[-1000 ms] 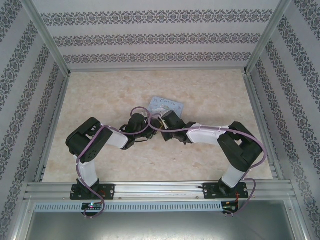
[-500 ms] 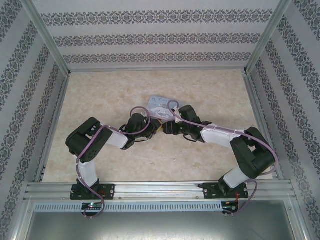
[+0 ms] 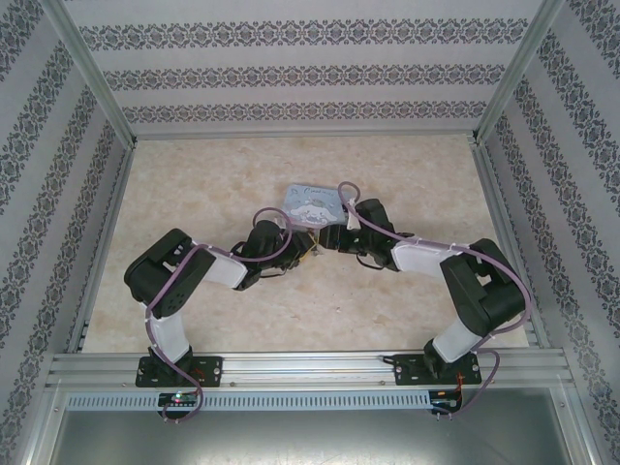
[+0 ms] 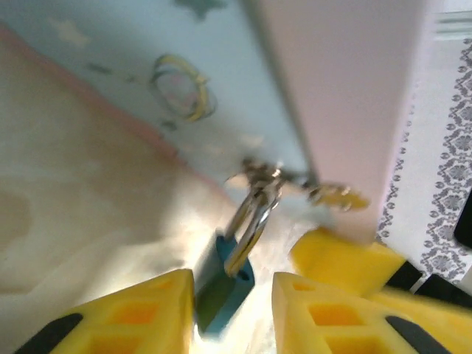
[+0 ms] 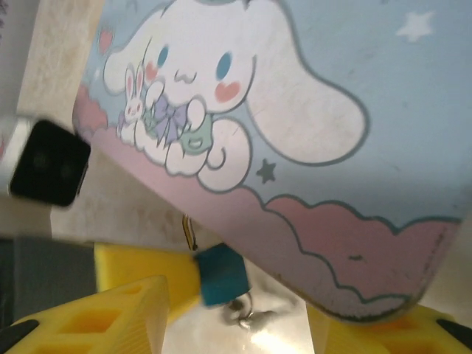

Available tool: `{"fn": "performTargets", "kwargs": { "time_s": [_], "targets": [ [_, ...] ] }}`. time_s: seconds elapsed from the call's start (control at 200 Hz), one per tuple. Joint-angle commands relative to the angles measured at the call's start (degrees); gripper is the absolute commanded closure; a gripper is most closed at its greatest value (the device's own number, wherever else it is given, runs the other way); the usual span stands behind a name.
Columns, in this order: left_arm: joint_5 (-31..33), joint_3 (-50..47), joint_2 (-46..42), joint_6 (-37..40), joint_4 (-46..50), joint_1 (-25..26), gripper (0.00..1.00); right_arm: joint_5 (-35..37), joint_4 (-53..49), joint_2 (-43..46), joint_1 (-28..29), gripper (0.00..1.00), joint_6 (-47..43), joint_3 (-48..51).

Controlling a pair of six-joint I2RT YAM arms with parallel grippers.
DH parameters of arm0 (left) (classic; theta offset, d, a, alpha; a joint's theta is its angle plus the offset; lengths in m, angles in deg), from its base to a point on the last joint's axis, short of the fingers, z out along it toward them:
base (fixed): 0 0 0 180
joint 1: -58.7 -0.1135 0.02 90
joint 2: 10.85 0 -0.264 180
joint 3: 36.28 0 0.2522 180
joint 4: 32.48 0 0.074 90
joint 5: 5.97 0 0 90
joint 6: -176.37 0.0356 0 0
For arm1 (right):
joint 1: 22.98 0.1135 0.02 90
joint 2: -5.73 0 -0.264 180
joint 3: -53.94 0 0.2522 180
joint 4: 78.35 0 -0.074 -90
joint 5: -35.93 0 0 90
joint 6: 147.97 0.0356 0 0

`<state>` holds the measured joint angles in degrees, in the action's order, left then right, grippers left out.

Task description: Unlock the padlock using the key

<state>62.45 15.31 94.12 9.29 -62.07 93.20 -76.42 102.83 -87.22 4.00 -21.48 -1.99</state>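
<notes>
The marbled desk (image 3: pixel 194 184) carries a light-blue tin with a cartoon dog (image 3: pixel 312 201) at centre frame in the top view, and both arms crowd in just below it. The tin's pink lower edge lies just beside the work spot and leaves the padlock in my sight.

My left claw (image 4: pixel 232 295) is spread, and the padlock (image 4: pixel 221 284) stands between its yellow fingers with a gap on the right side. My right claw (image 5: pixel 236 324) is released too, its fingers wide apart with the lock just beyond them.

In the left wrist view the lock's long axis tilts, teal body at bottom centre, shackle pointing up-right toward the tin. A small greyish piece at the shackle's top looks like the key (image 4: pixel 259 175); its details are blurred.
</notes>
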Motion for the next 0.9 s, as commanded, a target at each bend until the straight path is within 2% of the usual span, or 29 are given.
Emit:
{"fn": "performTargets", "kwargs": {
  "time_s": [0.0,0.185,0.375,0.54,0.759,0.894],
  "targets": [
    [-1.5,-1.3,-2.2,3.0,3.1,0.2,0.57,0.4,3.9,-1.9,-1.4,0.48,2.3,-2.7],
    [-0.2,-2.2,-5.6,4.4,5.1,0.0,0.36,-0.2,4.5,-4.4,-3.1,0.48,3.9,-5.1],
    [1.3,-1.1,-11.3,7.9,11.5,-1.7,0.24,-2.4,5.3,-4.5,-3.9,0.50,4.4,-5.2],
    [3.3,2.8,-16.3,14.2,22.9,-4.1,0.18,-3.0,6.2,-1.8,-3.4,0.53,2.8,-1.0],
    [7.4,10.4,-17.7,24.7,39.3,-7.5,0.17,-3.5,7.9,-3.5,-1.5,0.54,1.5,0.6],
    [7.6,11.8,-17.2,26.2,41.9,-9.9,0.17,-3.3,8.5,-6.1,0.1,0.55,1.4,-0.9]
  ]
}}
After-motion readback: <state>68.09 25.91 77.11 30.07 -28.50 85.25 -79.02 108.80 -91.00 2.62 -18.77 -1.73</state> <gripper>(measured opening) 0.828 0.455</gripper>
